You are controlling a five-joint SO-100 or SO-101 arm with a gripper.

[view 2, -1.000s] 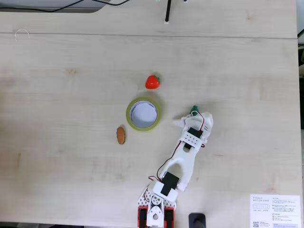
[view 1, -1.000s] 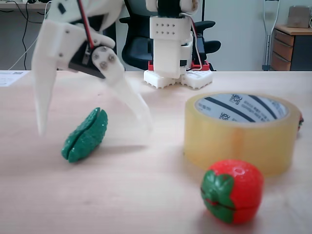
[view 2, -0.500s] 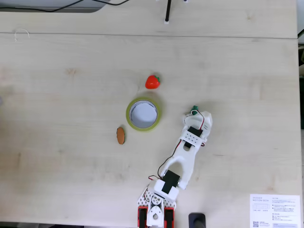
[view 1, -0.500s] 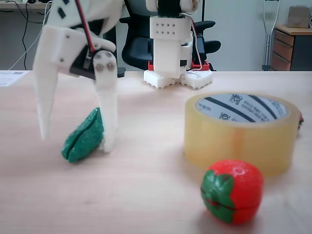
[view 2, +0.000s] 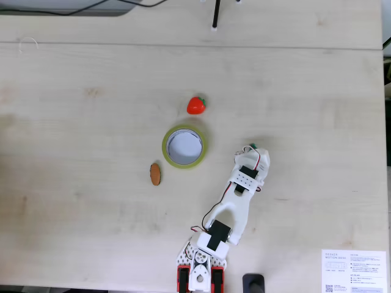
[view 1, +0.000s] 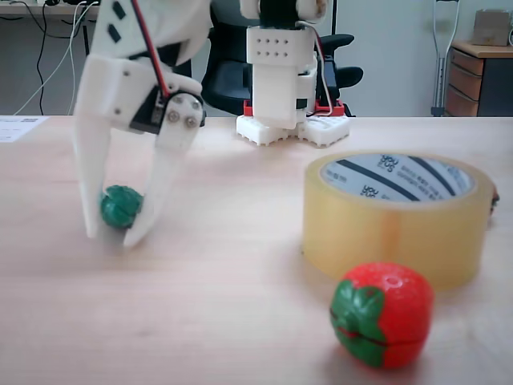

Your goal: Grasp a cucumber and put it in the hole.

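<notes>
Gripper: in the low fixed view the white gripper (view 1: pixel 112 234) points down at the table, its two fingers clamped on the cucumber, tips at or just above the wood.
Cucumber: the dark-green cucumber (view 1: pixel 121 206) sits end-on between the fingers, low over the table (view 1: pixel 240 321); in the top-down fixed view only a green speck (view 2: pixel 252 146) peeks out beside the arm's head, right of the tape roll.
Tape roll: the big yellowish clear tape roll (view 1: pixel 397 216) lies flat near the table's middle (view 2: pixel 184 146), well apart from the gripper.
Hole: the hole (view 2: pixel 184 145) opens upward; the top-down fixed view shows nothing in it but a pale floor. The white core with dark stripes shows inside the rim (view 1: pixel 397 177).
Strawberry: the red strawberry (view 1: pixel 382 314) stands just beside the roll, toward the far edge in the top-down fixed view (view 2: pixel 196 105).
Orange piece: a small orange oval (view 2: pixel 155 173) lies near the roll, on its left.
Arm base: at the near edge (view 2: pixel 200 273).
</notes>
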